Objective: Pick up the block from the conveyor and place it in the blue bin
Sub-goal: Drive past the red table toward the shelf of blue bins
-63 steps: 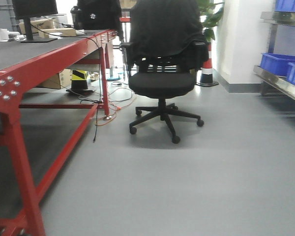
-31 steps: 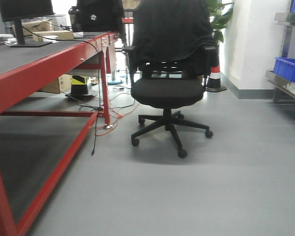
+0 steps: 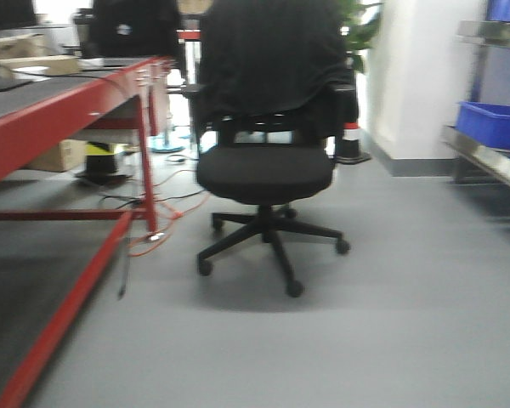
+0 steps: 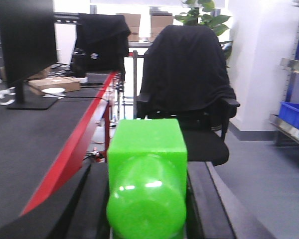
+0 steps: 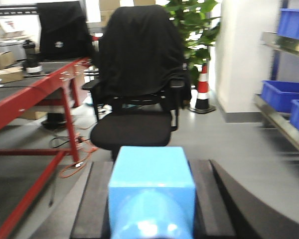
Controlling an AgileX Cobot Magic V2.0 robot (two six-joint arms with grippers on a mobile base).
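Observation:
In the left wrist view a bright green block sits between the two black fingers of my left gripper, which is shut on it. The right wrist view shows a light blue block clamped the same way in my right gripper, which is shut. Blue bins stand on a metal shelf at the right, a few metres ahead; they also appear as blue bins from the right wrist. Neither gripper appears in the front view. The conveyor is out of view.
A black office chair draped with a dark jacket stands straight ahead on the grey floor. A red-framed table with a dark top runs along the left. Cables lie by its leg. A traffic cone stands by the white wall.
The front view has moved forward: the chair looms larger and has shifted left, and the red table's near corner has slid out of frame. The picture is now blurred.

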